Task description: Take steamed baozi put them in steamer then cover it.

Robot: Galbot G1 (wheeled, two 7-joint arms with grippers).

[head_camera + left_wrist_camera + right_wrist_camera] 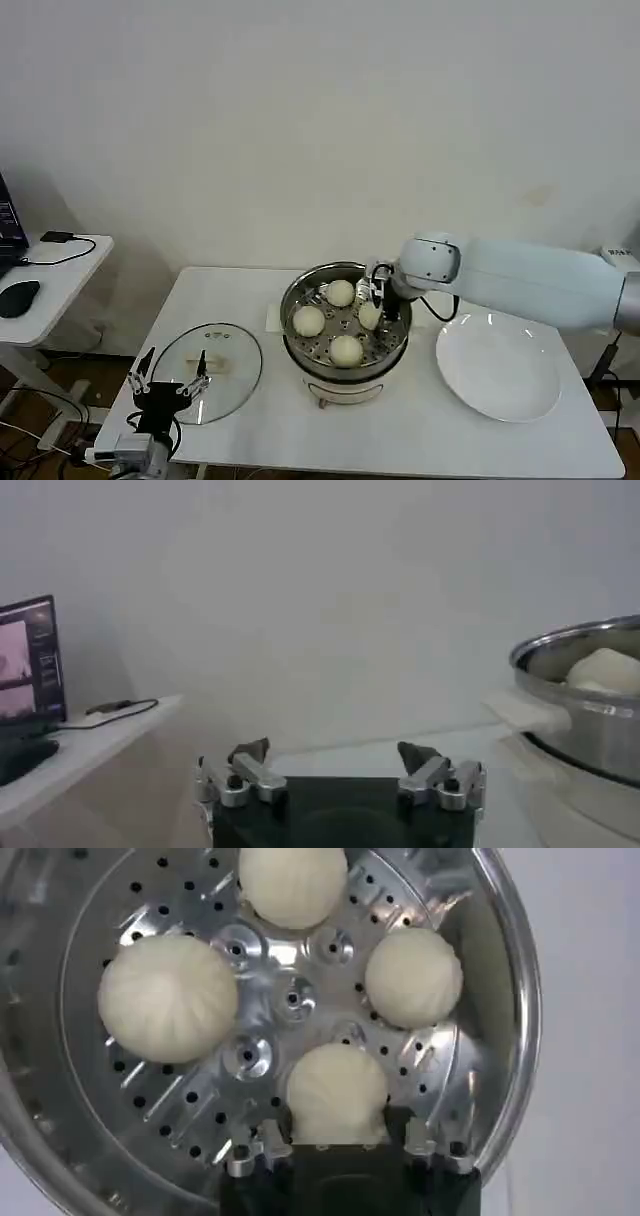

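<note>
Four baozi (346, 349) in the steamer (345, 325), all on the perforated tray (290, 998), spaced around the centre so none touch. The fourth (337, 1094) sits on the side of the tray nearest the plate, between my right gripper (340, 1144) fingers. The fingers bracket its sides and look in contact, so I read it as gripped, just set down, not yet released. My wrist points down into the pot so the bun lands flat on the tray.

Plate (500, 370) right of the steamer has no buns left, so loading looks done bar the release.

Cover (208, 366) lies flat on the table left of the steamer, handle up. My left gripper (168, 381) hangs at the lid's near-left edge, fingers spread wide, holding nothing. Probably staged there for the lid grab.
</note>
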